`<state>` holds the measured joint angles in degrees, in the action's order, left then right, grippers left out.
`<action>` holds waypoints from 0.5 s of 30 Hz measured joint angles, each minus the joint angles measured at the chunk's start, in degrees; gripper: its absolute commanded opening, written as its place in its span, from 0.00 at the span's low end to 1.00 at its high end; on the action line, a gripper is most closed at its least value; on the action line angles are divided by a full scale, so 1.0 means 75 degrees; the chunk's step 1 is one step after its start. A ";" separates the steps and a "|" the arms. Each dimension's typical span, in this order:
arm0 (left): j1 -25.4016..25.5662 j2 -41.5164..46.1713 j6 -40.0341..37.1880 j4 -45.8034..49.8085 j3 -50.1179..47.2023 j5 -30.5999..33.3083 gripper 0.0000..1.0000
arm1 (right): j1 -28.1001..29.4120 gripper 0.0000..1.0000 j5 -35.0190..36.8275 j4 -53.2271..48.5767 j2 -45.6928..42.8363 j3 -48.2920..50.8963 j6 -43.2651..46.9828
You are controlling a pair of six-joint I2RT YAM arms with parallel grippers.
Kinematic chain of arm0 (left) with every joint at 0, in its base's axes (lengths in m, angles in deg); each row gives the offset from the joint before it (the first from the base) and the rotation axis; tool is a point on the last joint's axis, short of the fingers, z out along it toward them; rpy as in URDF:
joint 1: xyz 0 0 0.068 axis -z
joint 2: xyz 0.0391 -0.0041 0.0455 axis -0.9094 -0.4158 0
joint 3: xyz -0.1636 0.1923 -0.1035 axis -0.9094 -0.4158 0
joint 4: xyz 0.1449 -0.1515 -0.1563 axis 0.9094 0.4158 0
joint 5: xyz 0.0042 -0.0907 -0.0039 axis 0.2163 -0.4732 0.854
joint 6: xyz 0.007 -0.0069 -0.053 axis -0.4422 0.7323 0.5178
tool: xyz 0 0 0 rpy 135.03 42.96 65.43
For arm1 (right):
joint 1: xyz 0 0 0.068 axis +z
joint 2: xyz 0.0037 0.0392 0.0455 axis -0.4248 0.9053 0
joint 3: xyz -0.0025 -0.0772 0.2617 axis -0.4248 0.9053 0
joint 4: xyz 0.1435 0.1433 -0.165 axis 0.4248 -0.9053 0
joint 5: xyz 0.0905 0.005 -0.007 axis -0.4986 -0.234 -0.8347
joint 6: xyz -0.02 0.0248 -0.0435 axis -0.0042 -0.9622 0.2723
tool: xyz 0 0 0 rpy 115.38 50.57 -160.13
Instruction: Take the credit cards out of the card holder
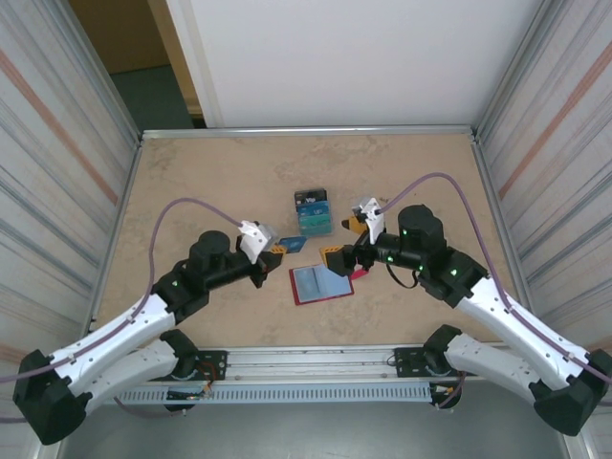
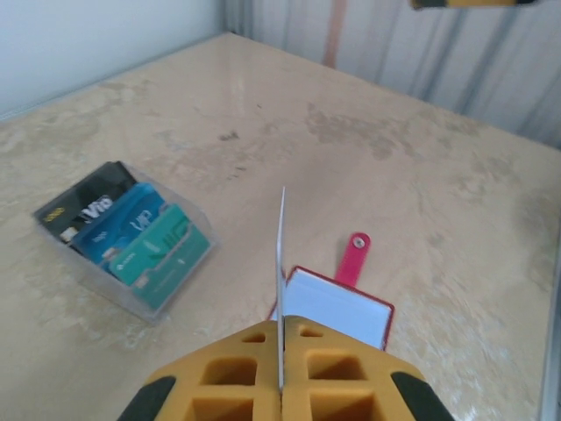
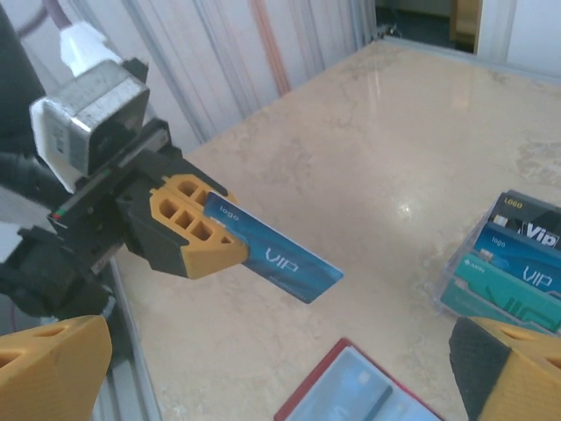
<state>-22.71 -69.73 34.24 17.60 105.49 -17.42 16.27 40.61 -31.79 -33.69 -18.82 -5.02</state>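
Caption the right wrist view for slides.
Left gripper pinches a blue VIP card clear of the red card holder; clear tray of cards at right.

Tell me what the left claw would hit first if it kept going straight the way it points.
Likely the table top, beyond the blue plastic VIP card that the left claw pinches, though height is unclear.
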 measured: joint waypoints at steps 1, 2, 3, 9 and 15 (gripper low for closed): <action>0.0000 0.0122 0.0146 -0.0119 -0.0125 0.0152 0.00 | -0.0020 0.99 0.0035 0.0137 -0.0035 0.0076 -0.0160; 0.0000 0.0248 0.0300 -0.0265 -0.0259 0.0306 0.00 | -0.0044 0.99 0.0087 0.0286 -0.0055 0.0157 -0.0332; 0.0000 0.0353 0.0449 -0.0434 -0.0379 0.0440 0.00 | -0.0090 0.99 0.0122 0.0431 -0.0052 0.0233 -0.0504; -0.0003 0.0685 0.1163 -0.1163 -0.0726 0.0959 0.00 | -0.0341 0.99 0.0443 0.1113 0.0192 0.0536 -0.1492; -0.0108 0.0781 0.1740 -0.1795 -0.0970 0.1087 0.00 | -0.0490 0.99 0.0659 0.1743 0.0475 0.0851 -0.2136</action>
<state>-23.52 -63.87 47.28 4.13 98.21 -9.27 12.60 45.54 -18.72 -30.12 -12.44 -21.04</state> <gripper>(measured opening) 0.046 0.986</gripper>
